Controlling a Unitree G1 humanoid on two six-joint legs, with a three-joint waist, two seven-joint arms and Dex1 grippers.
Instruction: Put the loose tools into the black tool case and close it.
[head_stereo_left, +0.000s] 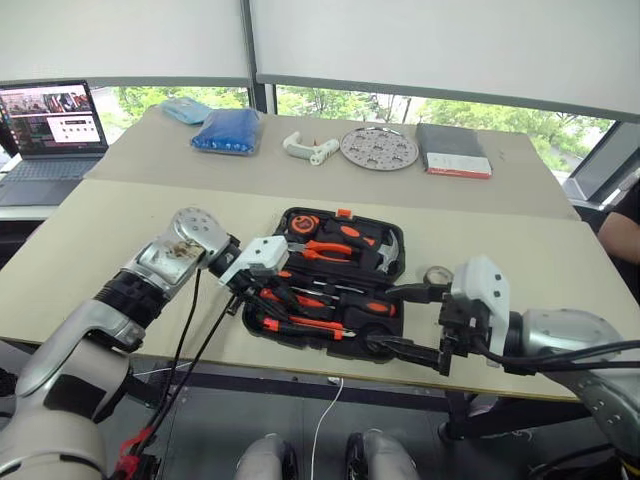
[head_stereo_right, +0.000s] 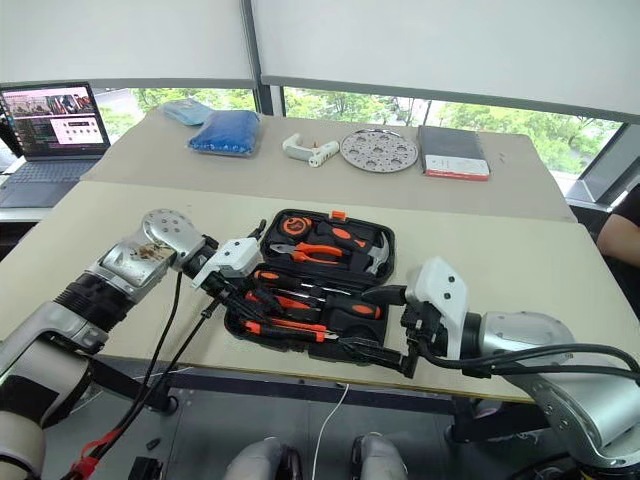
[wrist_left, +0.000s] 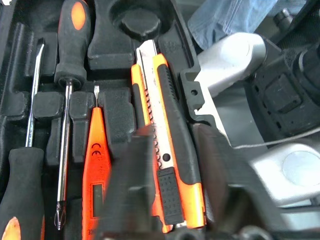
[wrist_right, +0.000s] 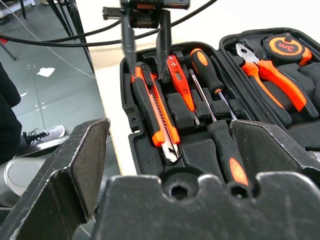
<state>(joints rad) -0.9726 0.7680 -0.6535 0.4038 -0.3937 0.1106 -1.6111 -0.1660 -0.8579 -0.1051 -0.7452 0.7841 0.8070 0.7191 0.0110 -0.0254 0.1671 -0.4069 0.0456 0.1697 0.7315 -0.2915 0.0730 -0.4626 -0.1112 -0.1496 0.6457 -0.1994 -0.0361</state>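
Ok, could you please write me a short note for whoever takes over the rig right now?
Left gripper: at the handle end of the utility knife; grip unclear.
Right gripper: open and empty, at the near right corner of the black tool case.
Done: the knife, the tester screwdriver and both screwdrivers lie in their slots in the open case.
Left: the small tape roll sits on the table right of the case. Put it into the case, probably in the round slot, then close the case.
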